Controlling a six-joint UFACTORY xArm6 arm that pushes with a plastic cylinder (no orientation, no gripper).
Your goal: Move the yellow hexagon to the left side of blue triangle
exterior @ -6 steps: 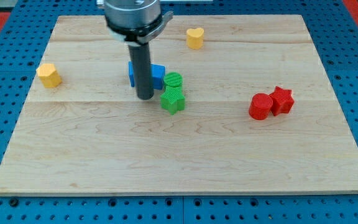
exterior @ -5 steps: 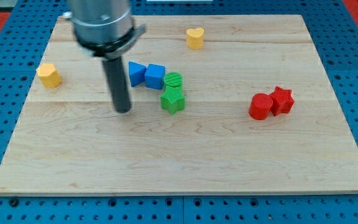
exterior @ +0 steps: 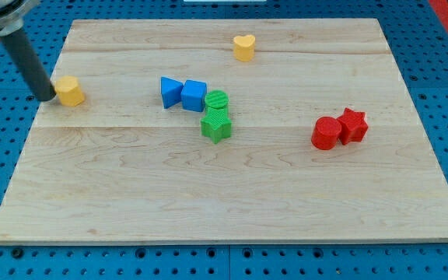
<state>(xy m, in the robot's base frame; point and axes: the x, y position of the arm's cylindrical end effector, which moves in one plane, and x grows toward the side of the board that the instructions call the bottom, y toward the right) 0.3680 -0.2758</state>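
Observation:
The yellow hexagon (exterior: 70,91) lies near the board's left edge. My tip (exterior: 47,96) stands right against its left side, touching it. The blue triangle (exterior: 169,92) lies well to the hexagon's right, near the board's upper middle, with a blue cube (exterior: 194,96) touching its right side.
A green cylinder (exterior: 217,100) and a green star (exterior: 216,124) sit just right of and below the blue cube. A yellow heart (exterior: 244,47) is near the view's top. A red cylinder (exterior: 327,133) and a red star (exterior: 353,124) are at the right. The wooden board (exterior: 208,194) lies on a blue pegboard.
My tip has swung from beside the blue blocks across to the left side of the yellow hexagon. The hexagon has shifted slightly to the right.

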